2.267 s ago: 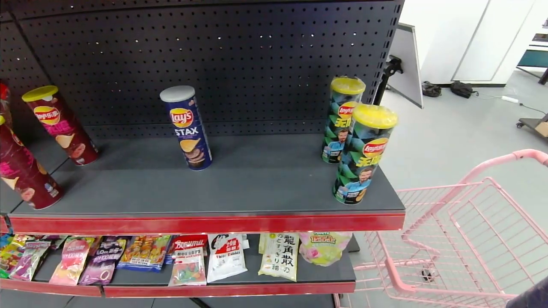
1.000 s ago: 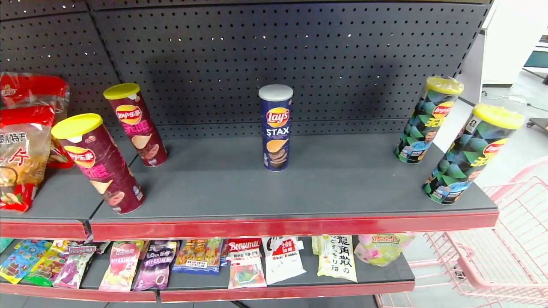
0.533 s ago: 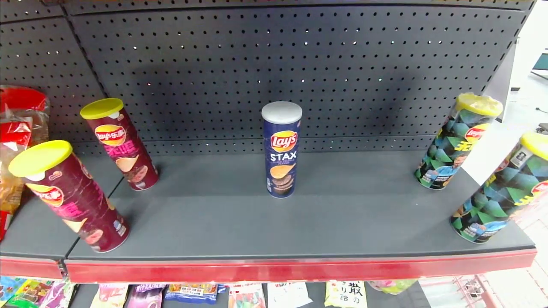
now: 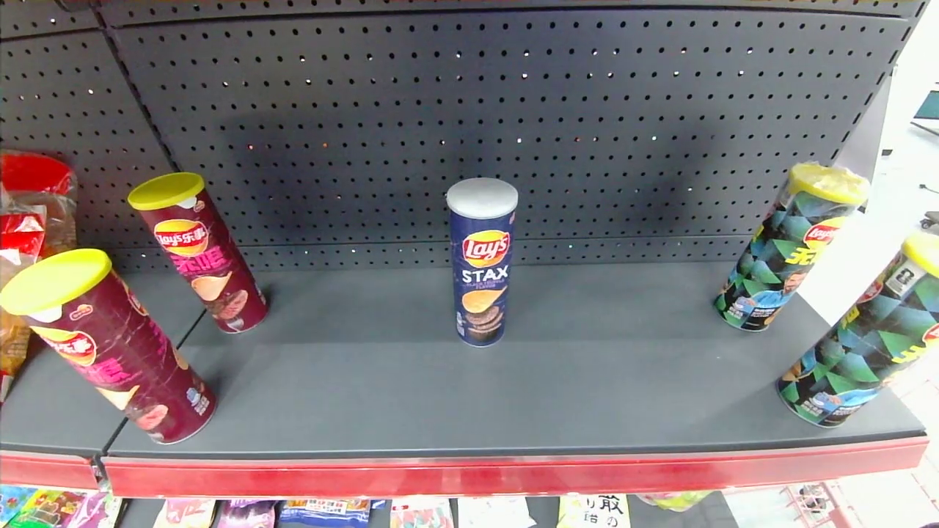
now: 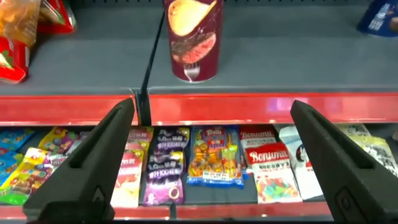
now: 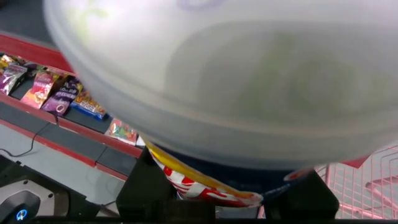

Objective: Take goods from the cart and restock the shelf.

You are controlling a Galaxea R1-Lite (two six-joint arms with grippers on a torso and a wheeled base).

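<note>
Jaws of the right gripper [image 6: 224, 198] are clamped on a clear-lidded can [image 6: 217, 93] held in front of the lower tier of packets [image 6: 56, 93]; those of the left gripper [image 5: 214, 165] stand wide and empty. The likely step is placing this can on the shelf [image 4: 557, 396]. It should be lifted over the red lip [image 4: 513, 469], kept upright, and set on the bare deck at centre frame beside the blue can [image 4: 482, 264]. That spot is well apart from the maroon cans [image 4: 202, 253] at left and the green-patterned cans [image 4: 792, 249] at right. Release once the base sits flat. Each standing can bears a red-and-yellow roundel logo with lettering beneath.
</note>
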